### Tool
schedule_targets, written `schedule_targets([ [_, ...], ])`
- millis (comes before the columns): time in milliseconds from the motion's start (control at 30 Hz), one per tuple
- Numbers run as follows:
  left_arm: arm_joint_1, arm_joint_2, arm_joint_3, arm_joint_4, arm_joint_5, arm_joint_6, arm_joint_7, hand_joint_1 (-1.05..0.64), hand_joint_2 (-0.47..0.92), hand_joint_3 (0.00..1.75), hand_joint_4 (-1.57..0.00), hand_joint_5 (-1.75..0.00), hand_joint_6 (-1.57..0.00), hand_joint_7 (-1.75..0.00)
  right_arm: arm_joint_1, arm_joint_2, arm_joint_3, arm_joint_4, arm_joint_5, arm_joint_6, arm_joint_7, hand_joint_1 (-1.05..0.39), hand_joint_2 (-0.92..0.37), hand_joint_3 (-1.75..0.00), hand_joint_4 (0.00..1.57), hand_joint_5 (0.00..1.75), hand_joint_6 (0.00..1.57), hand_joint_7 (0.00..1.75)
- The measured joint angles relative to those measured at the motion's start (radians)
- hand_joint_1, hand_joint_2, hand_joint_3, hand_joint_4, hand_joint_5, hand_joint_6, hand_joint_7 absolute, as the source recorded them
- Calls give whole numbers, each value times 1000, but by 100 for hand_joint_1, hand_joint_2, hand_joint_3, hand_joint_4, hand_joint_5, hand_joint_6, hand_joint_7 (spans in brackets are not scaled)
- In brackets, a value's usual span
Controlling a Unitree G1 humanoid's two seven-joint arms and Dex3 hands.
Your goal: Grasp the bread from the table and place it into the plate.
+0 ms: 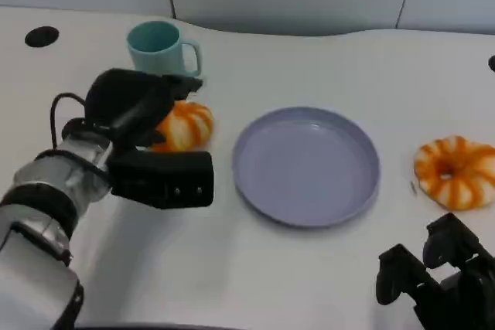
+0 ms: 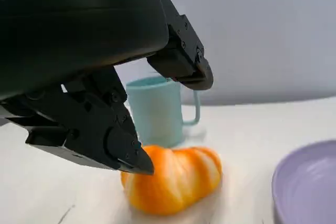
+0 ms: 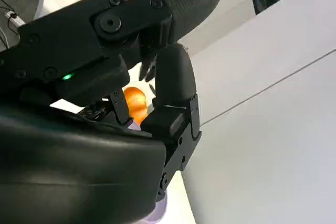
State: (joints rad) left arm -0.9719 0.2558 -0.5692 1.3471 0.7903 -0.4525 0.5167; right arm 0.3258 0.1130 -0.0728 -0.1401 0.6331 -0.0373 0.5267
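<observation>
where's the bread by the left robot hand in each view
Head view: the bread lies left of centre, partly under the left robot hand, just below the teal mug.
Left wrist view: it sits low in the middle, under the fingers.
Right wrist view: a small orange patch shows behind the right robot hand; which bread it is I cannot tell.
Shared landmark: the purple plate.

1. No text, label, brand, number or sign can be read in any of the pictures.
</observation>
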Motion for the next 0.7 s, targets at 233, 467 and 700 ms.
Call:
schedule_targets([
  [233,-30,9,49,-44,-50,-129,0,22,64,0,-134,-18,-135,-5,-38,1,-5,35,3,0,3,-46,-85,0,80,175,66,175],
  [467,-30,10,54,-44,-50,-130,0,22,64,0,-134,-20,-136,-4,-37,1,-6,37,4,0,4,-46,-85,0,80,175,66,175],
  [700,-30,11,54,-44,-50,-130,0,22,64,0,-133,-21,-136,-3,-37,1,-6,37,4,0,5,-46,-85,0,80,175,66,175],
])
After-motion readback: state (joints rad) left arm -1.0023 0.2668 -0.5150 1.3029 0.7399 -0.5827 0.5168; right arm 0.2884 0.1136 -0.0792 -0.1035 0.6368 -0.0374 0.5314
